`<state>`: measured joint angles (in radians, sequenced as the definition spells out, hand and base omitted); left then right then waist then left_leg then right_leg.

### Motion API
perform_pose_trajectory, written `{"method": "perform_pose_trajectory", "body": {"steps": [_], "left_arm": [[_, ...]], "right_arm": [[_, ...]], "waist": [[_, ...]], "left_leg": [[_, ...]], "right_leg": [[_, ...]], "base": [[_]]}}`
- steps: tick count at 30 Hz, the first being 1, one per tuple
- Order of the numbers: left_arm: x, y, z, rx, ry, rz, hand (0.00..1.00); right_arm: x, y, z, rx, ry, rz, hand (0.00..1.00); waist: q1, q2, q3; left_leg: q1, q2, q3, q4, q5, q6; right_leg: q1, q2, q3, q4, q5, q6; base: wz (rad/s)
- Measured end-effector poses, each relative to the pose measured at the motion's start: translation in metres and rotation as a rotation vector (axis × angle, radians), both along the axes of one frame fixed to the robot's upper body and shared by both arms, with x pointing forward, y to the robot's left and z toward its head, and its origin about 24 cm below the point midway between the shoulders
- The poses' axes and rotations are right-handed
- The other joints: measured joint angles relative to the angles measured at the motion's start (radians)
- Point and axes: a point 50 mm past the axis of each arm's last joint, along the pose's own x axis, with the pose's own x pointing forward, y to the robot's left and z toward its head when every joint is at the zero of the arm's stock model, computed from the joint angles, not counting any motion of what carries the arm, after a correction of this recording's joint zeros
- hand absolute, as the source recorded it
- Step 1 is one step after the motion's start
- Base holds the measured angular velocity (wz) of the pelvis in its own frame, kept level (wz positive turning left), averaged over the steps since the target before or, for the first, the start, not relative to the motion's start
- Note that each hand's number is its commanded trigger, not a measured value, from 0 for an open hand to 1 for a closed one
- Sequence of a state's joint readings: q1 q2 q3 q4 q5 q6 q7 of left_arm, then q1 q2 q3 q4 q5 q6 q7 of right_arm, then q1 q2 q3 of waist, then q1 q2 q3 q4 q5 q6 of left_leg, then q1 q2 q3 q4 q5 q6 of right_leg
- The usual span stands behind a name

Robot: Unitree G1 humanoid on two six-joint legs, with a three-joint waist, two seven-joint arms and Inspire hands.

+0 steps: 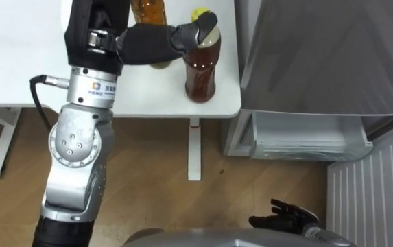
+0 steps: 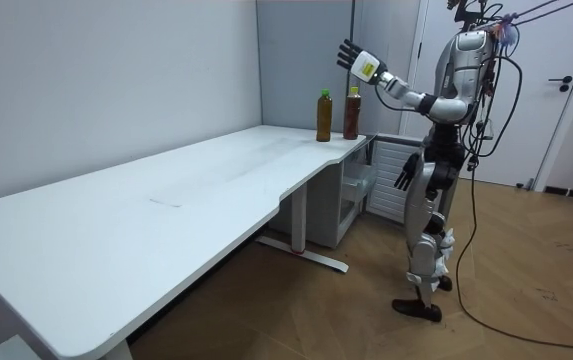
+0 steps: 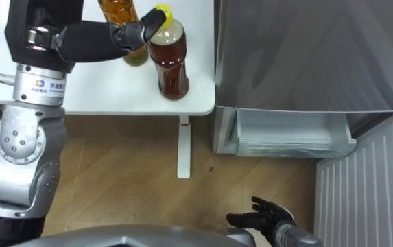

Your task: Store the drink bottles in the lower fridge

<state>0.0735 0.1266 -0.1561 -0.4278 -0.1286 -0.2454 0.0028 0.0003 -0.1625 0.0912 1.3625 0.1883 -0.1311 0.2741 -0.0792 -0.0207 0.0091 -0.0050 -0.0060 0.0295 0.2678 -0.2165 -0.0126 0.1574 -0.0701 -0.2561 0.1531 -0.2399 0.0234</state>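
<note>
**Red bottle (image 1: 201,72) at desk corner, left hand (image 1: 145,42) above**

Both drinks stand on the white desk (image 1: 18,48). The red bottle is close to its rounded corner, near the front edge and the edge facing the fridge (image 1: 319,55). The amber bottle (image 1: 148,9) is just beside it, farther from the fridge. A narrow gap separates desk and fridge. The lower compartment (image 1: 306,140) stands open, with its door (image 1: 378,185) swung out beside it. Wood floor (image 1: 155,171) lies open before both.

Label print on the bottles is too small to read.

In the eye views the left thumb's tip lies over the red bottle's yellow cap. The room view shows that hand raised above both bottles, fingers spread, holding nothing. Right hand (image 1: 285,219) hangs low by the hip, fingers loosely straight.
</note>
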Motion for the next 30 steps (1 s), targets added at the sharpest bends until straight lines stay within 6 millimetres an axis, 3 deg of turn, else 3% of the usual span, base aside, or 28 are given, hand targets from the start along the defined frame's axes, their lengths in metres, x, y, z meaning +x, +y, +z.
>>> {"method": "perform_pose_trajectory", "body": {"steps": [5,6,7,11,30], "left_arm": [[-0.002,-0.015,-0.003,-0.017,0.027,-0.104,0.0],[-0.002,-0.017,-0.004,-0.013,0.033,-0.114,0.0],[-0.002,-0.021,-0.005,-0.004,0.045,-0.142,0.0],[-0.002,-0.03,-0.013,0.037,0.093,-0.22,0.0],[-0.006,-0.047,-0.021,0.114,0.142,-0.389,0.0]], "right_arm": [[0.002,0.001,0.0,-0.001,-0.002,0.007,0.0],[0.002,0.001,0.0,-0.001,-0.001,0.007,0.0],[0.002,0.001,0.0,-0.001,0.0,0.007,0.0],[0.003,0.001,0.0,-0.008,0.012,-0.001,0.0],[0.004,0.002,-0.001,-0.046,0.012,0.016,0.0]], "waist": [[-0.003,-0.005,0.0022],[-0.003,-0.001,-0.0003],[-0.003,-0.008,0.0041],[-0.007,-0.011,0.0056],[-0.01,-0.02,0.0041]], "left_leg": [[0.0,0.0,0.001,0.0,0.0,0.0],[0.001,0.0,0.001,0.0,0.0,0.0],[0.001,0.0,0.002,0.0,0.0,0.0],[0.002,0.001,0.004,0.0,0.0,0.0],[0.004,0.002,0.009,-0.001,0.0,0.0]], "right_leg": [[0.0,0.0,0.003,0.0,0.0,0.0],[0.0,0.0,0.004,0.0,0.0,0.0],[0.0,0.0,0.005,0.0,0.0,0.0],[0.0,0.0,0.004,0.001,0.0,0.0],[-0.001,0.0,0.007,0.002,0.0,0.0]], "base": [[0.0],[0.0],[0.0],[0.0],[0.0]]}}
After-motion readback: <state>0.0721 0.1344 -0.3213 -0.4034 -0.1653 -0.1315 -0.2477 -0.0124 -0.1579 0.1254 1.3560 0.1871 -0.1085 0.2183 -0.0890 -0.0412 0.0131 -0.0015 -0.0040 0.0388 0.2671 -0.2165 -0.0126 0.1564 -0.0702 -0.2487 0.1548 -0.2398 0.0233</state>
